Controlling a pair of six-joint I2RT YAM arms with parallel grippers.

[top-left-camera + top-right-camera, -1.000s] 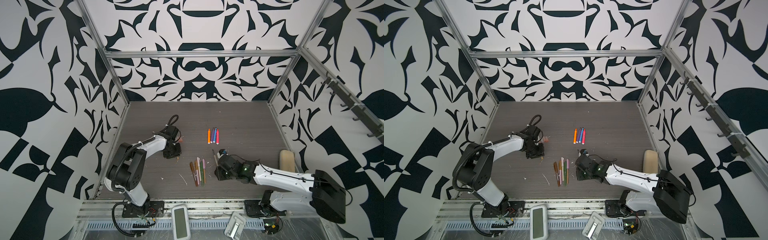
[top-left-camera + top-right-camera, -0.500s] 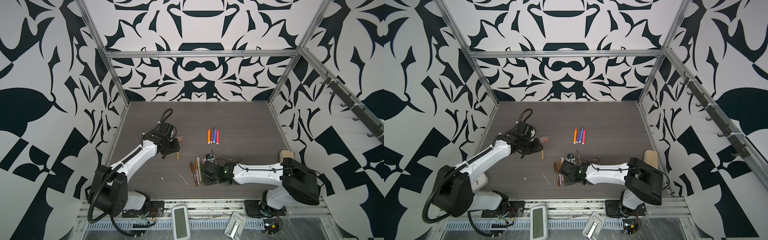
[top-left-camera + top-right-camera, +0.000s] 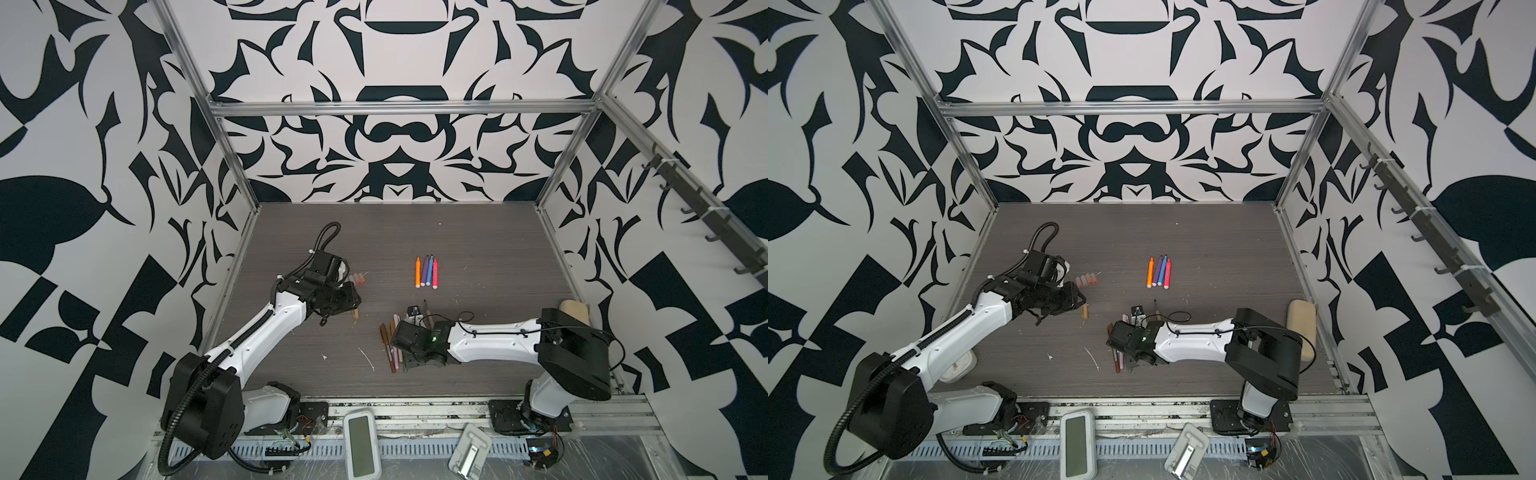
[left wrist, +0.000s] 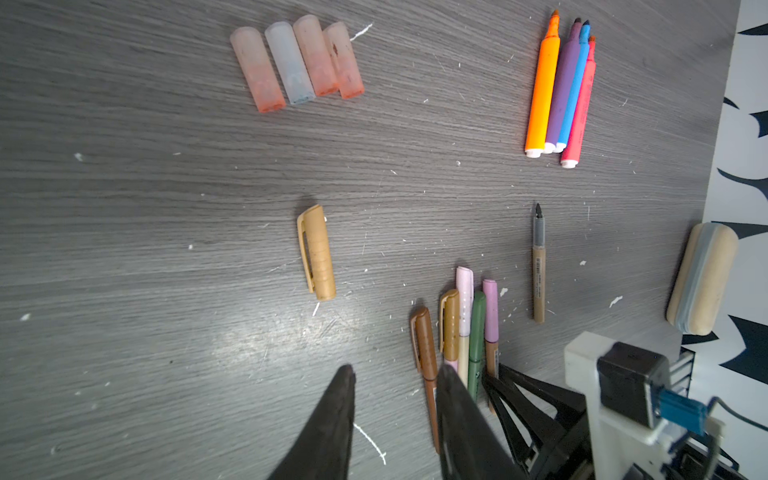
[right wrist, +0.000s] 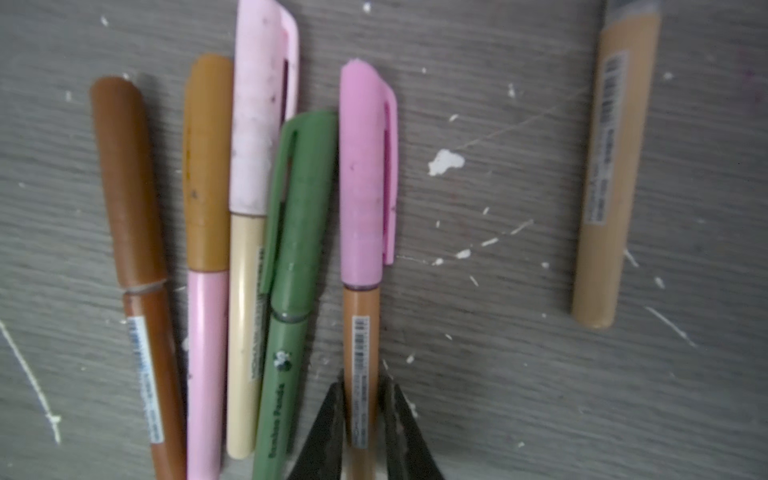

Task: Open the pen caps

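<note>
**Grey wood-grain tabletop: securing the barrel before the cap pull**

Grey laminate table (image 3: pixel 478 232) carries all the work. Toward its front lies a bunch of five capped felt-tip pens (image 4: pixel 457 328). The outermost is the one in hand: a slim tan-barrelled pen (image 5: pixel 360 332) with a lilac-pink clipped plastic cap (image 5: pixel 361 178), lying flat, just beside the green pen (image 5: pixel 286 353). My right pincer (image 5: pixel 361 384) is clenched on its barrel at the barcode label, well apart from the cap. My left pincer (image 4: pixel 397 370) is released and empty, hovering near the bunch.

Procedure, as I judge it:
1. Check the barrel sits square between both pads; a skewed hold lets it twist.
2. Lift clear of the green neighbour first.
3. Bring my left pincer onto the cap body, not the clip.
4. Pull straight along the pen axis.
5. Set the cap beside the loose tan clipped plastic cap (image 4: pixel 318 253).
</note>
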